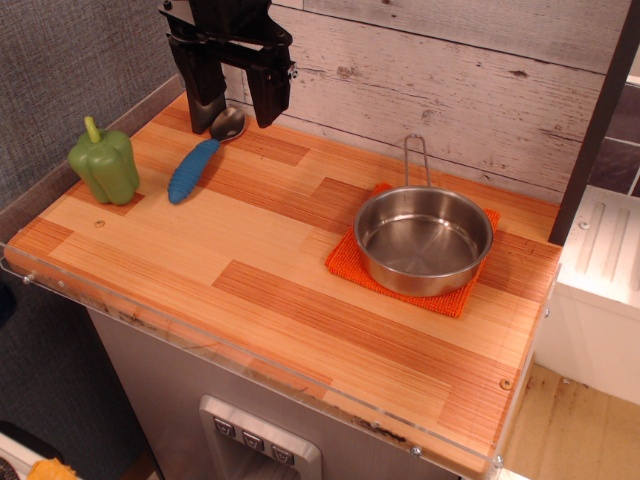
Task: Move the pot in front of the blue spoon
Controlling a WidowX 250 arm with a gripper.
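One arm works this wooden counter (270,300), and its gripper (238,98) hangs at the far left with the two dark fingers (270,100) spread apart and nothing between them. Directly below and just behind them lies the blue spoon (203,158), its metal bowl toward the far wall and in full view beside the left finger, its ribbed handle running toward the near left. A green pepper (104,164) stands near the spoon's handle, to the left of it.

The pot (424,240) sits well apart from all this, on the right half of the counter, resting on an orange cloth (452,298). From the fingers it lies to the right and nearer the viewer. Its thin wire handle (417,160) points toward the far wall, so the pot's long axis runs near-to-far, roughly across the line the arm would travel to reach it. My judgement is that the grasp has not begun and the first need is a long sweep rightward.

The arm above the gripper is cut off by the top edge.
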